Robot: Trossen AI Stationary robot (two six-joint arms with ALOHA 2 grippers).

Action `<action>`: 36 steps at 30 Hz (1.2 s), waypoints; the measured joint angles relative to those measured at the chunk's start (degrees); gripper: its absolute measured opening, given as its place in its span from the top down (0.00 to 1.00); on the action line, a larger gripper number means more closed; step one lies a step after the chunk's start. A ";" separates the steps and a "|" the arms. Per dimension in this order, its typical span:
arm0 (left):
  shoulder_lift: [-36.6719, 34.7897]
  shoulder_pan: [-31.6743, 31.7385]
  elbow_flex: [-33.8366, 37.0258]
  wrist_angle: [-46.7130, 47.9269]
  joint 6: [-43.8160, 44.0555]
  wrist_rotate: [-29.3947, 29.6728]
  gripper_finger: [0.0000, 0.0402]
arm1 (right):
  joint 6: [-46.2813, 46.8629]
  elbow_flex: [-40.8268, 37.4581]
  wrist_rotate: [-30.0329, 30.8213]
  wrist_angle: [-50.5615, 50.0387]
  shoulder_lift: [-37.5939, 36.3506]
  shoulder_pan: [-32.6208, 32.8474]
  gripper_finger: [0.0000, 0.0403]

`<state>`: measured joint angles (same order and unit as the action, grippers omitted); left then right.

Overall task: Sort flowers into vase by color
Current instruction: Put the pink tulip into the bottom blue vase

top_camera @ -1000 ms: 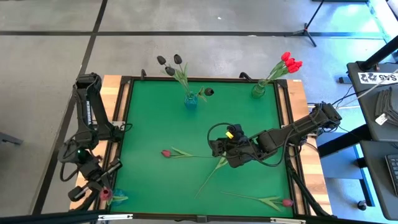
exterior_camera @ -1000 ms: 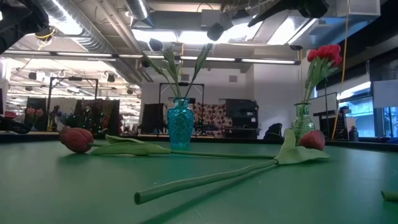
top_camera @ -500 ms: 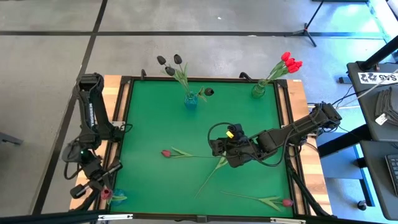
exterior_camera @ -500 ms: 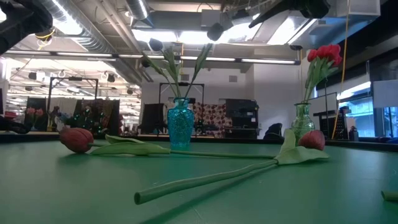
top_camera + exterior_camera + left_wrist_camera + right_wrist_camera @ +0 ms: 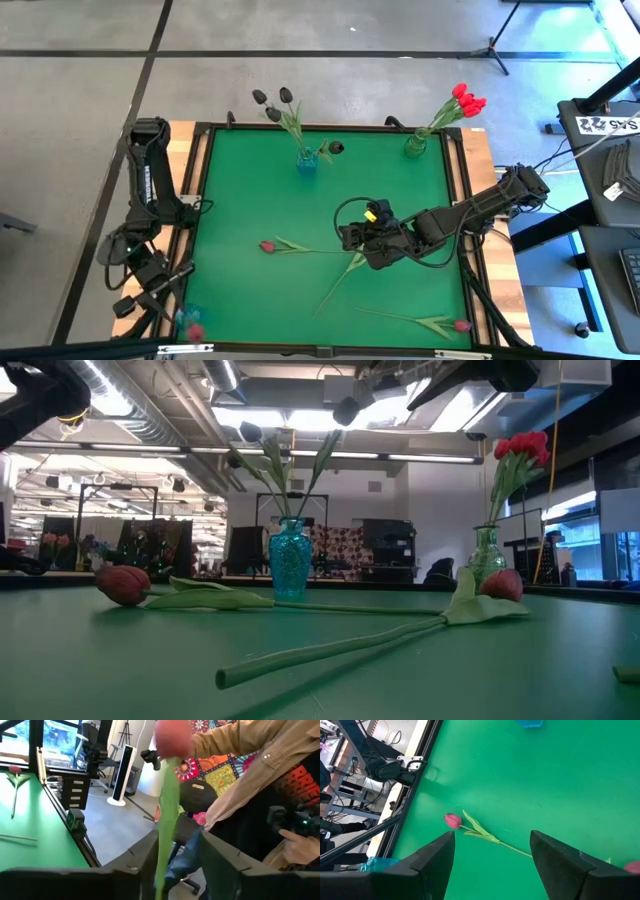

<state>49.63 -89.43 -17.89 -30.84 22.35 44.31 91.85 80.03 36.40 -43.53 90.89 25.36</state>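
Your left gripper (image 5: 165,300) just spread its fingers off the surface's (image 5: 240,200) corner, so the maroon tulip (image 5: 194,331) dropped lower, while your right gripper (image 5: 350,238) stays wide over the middle.

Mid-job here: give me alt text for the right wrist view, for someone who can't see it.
Between the right gripper's open dark fingers, a pink-red tulip lies flat on the green table, its stem running off toward the picture's lower right. The blue vase's base shows beyond, and the left arm past the table's edge.
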 joint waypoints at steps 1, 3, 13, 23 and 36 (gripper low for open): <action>-0.47 -0.42 0.00 0.30 0.01 0.40 0.65 | 0.07 0.00 0.00 0.01 0.00 0.00 0.36; -1.86 -1.26 0.00 1.58 0.02 1.97 0.62 | 0.09 0.00 0.00 0.02 0.00 0.00 0.36; -15.40 -5.50 -1.00 14.70 -2.23 14.79 0.59 | -1.70 0.00 0.05 2.22 0.00 0.11 0.36; -16.59 -3.64 -10.56 36.02 3.07 24.46 0.59 | -11.94 -0.05 2.03 7.61 2.19 0.07 0.36; -13.84 20.86 -10.54 33.08 8.90 8.89 0.59 | -20.23 -0.04 1.87 9.97 8.72 -0.04 0.36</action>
<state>35.79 -68.57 -28.42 2.24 31.25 53.20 71.62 79.99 38.27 -33.55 99.61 25.32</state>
